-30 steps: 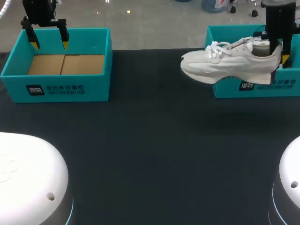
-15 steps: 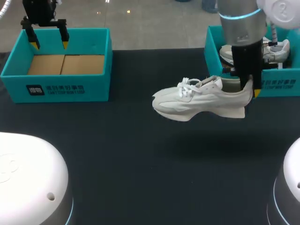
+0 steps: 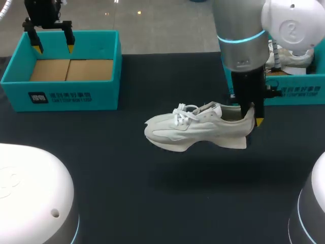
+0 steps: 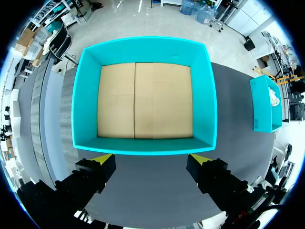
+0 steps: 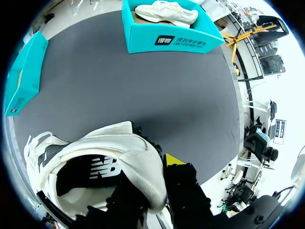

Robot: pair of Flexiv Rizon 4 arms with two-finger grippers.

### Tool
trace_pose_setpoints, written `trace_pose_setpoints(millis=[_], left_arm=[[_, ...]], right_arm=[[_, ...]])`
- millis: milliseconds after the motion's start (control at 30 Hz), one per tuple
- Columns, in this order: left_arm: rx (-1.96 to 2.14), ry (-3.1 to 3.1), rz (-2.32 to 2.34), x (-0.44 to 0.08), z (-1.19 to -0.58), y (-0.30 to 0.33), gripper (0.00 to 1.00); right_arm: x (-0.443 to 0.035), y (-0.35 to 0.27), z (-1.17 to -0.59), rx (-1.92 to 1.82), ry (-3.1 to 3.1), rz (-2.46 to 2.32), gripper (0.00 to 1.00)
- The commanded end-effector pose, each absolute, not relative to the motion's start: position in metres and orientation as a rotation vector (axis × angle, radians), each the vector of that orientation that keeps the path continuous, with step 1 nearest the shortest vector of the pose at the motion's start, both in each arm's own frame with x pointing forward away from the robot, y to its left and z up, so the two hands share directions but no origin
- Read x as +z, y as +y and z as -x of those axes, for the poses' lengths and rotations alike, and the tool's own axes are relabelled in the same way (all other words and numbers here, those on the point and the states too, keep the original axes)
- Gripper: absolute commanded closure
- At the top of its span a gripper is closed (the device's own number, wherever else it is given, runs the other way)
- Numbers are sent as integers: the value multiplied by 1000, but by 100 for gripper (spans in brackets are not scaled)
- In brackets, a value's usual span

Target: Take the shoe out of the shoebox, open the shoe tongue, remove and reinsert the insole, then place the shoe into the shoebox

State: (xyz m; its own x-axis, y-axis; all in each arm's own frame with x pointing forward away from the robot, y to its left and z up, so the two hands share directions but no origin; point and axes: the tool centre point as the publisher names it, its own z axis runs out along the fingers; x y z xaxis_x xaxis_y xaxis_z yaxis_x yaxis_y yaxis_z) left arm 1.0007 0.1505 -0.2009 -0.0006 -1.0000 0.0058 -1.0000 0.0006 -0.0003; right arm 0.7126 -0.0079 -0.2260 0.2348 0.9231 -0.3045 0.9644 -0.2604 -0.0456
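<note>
A white shoe (image 3: 198, 129) gripped at the heel by the right hand (image 3: 252, 118), fingers pinching the heel wall inside and out, hanging over the middle of the dark surface (image 3: 152, 193), toe toward the left box (image 3: 61, 96), left hand (image 3: 52, 44) spread wide and empty above that box, second shoe (image 3: 289, 57) lying in the right box (image 3: 304, 92)

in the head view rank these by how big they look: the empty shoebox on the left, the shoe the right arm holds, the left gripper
1. empty shoebox, the widest and tallest of the three
2. shoe, looks smaller than the box even though it is nearer the camera
3. left gripper, clearly the smallest
</note>
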Motion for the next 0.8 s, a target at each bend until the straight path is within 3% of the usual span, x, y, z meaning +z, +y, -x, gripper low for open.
trace_pose_setpoints(millis=[33, 800], left_arm=[[3, -2220, -2219, -201, -1000, 150, 0], [3, -2220, -2219, -201, -1000, 150, 0]], right_arm=[[-227, 11, -710, -428, 1835, -2323, 100], [-233, 31, -708, -438, 1848, -2328, 100]])
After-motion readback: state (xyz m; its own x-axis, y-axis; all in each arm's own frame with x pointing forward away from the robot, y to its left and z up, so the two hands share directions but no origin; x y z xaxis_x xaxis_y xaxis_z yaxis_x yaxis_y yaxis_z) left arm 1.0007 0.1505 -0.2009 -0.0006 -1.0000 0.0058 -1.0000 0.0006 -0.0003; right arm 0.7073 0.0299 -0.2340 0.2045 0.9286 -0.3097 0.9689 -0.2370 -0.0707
